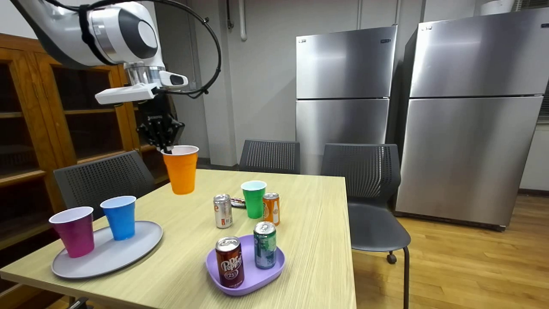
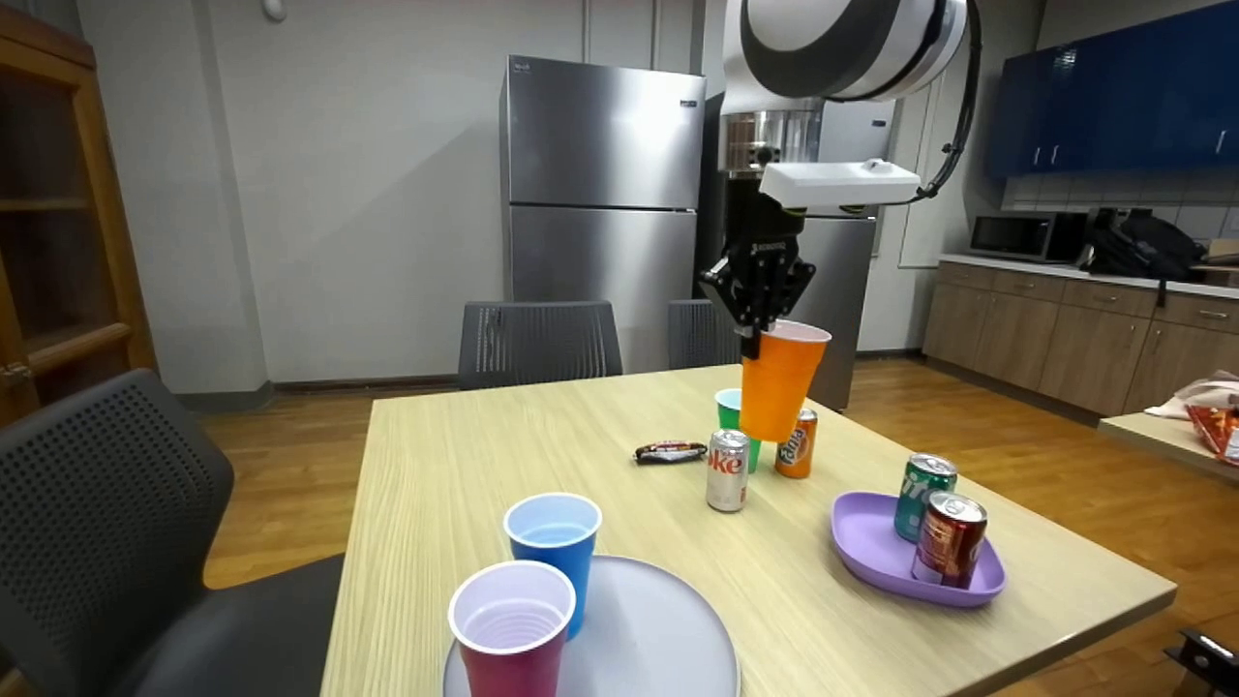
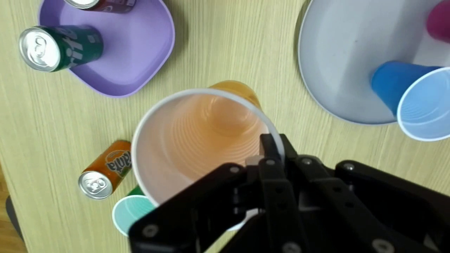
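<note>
Wrist view: closed jaws pinch the rim of the orange plastic cup [image 3: 205, 140]; move gently, clear of the Fanta can [image 3: 107, 168].

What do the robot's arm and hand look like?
The arm is white and rounded, with dark grey panels and a silvery collar. A black cable loops outside it; a white bar-shaped housing sits below the collar. The hand is black, angular and jointed, with small pale lettering.

Arm [image 1: 133, 36] bent, tool [image 3: 277, 144] pointing down, fingers [image 3: 272, 182] apparently closed together.
</note>
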Available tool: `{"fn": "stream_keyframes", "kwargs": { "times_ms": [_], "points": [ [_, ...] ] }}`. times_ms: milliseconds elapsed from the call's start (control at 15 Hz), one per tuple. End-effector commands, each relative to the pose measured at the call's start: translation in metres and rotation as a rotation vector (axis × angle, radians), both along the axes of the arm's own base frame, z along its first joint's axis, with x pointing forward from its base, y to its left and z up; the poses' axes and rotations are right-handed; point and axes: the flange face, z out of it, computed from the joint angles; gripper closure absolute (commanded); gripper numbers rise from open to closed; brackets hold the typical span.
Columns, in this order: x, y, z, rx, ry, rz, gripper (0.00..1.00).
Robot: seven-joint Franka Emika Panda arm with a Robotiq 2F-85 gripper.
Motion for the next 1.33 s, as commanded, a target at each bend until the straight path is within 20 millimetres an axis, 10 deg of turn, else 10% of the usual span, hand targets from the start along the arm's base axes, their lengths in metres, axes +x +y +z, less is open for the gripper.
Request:
{"fn": "stream_keyframes", "kwargs": {
  "times_ms": [0,1267],
  "points": [
    [-0.018,0.030,-0.003,0.020,0.011,0.067,0.99],
    [-0.068,0.145,-0.068,-0.008,0.112,0.263,0.99]
  ]
}}
